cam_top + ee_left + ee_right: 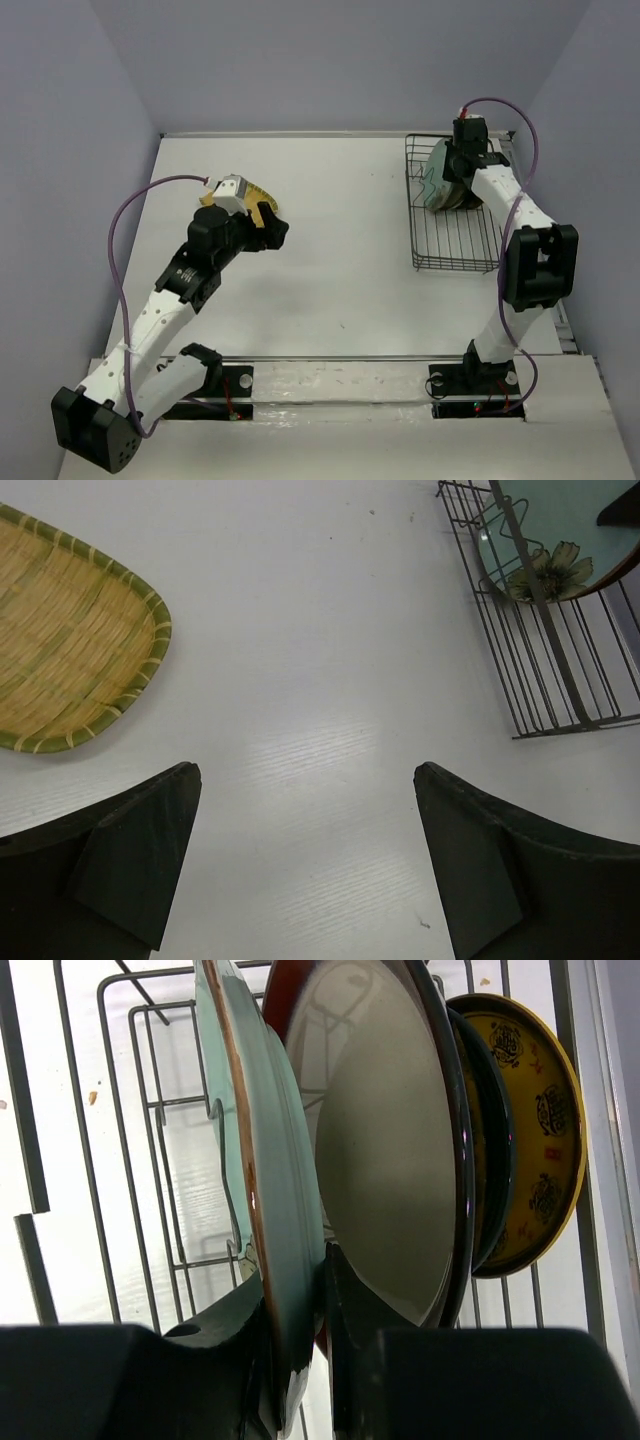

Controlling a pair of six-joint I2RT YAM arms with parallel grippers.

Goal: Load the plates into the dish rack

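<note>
Plates: green plate (255, 1160) stands on edge in the dish rack (455, 225) beside the red-rimmed plate (380, 1160). The right gripper (300, 1295) pinches its rim, likely to steady it between tines. Yellow plate (70, 640) lies flat on the table (330, 630), with the left gripper (307, 780) spread wide and empty nearby.

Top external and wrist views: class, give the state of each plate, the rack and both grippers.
dish rack: holding four plates
yellow ribbed plate: flat on table
pale green plate: upright in rack, gripped
red-rimmed beige plate: upright in rack
small black plate: upright in rack
patterned yellow plate: upright in rack
left gripper: open, empty
right gripper: shut on pale green plate
</note>
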